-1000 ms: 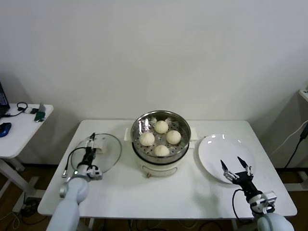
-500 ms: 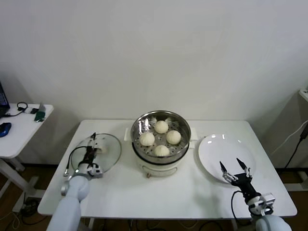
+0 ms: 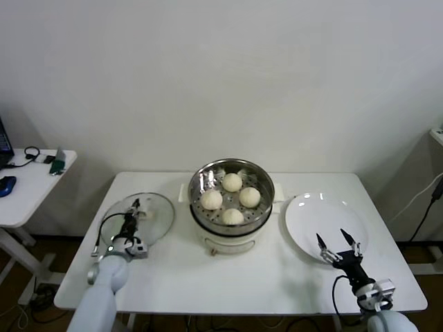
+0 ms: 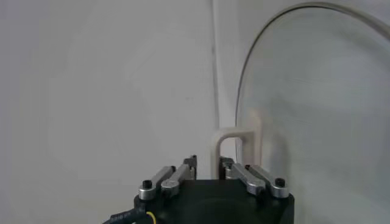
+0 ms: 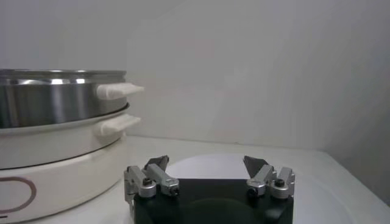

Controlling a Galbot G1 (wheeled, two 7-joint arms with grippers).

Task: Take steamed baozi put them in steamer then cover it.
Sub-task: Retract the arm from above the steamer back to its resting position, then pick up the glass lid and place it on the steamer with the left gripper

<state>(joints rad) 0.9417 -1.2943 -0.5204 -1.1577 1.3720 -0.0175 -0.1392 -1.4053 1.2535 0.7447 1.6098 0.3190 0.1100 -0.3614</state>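
Buns: four cream-white steamed baozi point(image 3: 232, 199) sit in the round stainless-steel steamer point(image 3: 232, 181) on its white cooker base.
Change: over the last second the left gripper point(image 3: 129, 228) has narrowed onto the white handle point(image 4: 229, 146) of the round glass lid point(image 3: 138, 218), still flat on the table.
Meaning: loading looks done; covering comes next.
Right gripper point(image 3: 339, 243): spread wide, empty, over the flat white plate point(image 3: 318, 214).

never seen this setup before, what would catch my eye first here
Four steamed baozi sit in the shiny steamer at the table's centre, uncovered. To its left the glass lid lies on the table, with the left tool closed on its white handle. To its right, the open right tool hovers over an empty white plate.
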